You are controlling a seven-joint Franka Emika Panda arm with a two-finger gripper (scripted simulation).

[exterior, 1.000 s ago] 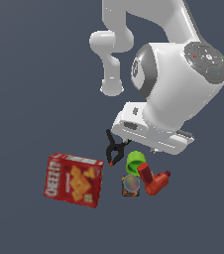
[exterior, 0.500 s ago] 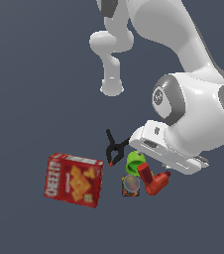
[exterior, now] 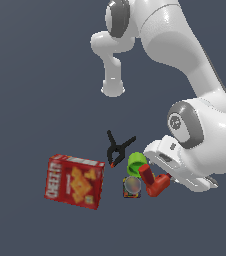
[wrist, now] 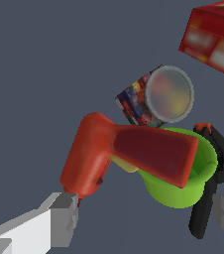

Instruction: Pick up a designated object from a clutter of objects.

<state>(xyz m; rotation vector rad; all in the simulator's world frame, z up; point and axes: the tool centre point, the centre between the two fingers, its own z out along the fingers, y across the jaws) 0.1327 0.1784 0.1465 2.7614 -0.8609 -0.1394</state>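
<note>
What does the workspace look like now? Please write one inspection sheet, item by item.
Surface: plain dark grey floor, no marks seen.
Job's thing: red L-shaped item, its body lying across the rim of the green cup, handle angled toward the tool.
Clutter: red cracker box at the exterior view's left, apart from the others; black spring clamp beside the cup; small can with its round lid facing up beside the cup.
Tool: open, one finger near the item's handle, the other beside the clamp; nothing held.
Cables: nothing seen.
Surroundings: nothing seen beyond the white arm.
</note>
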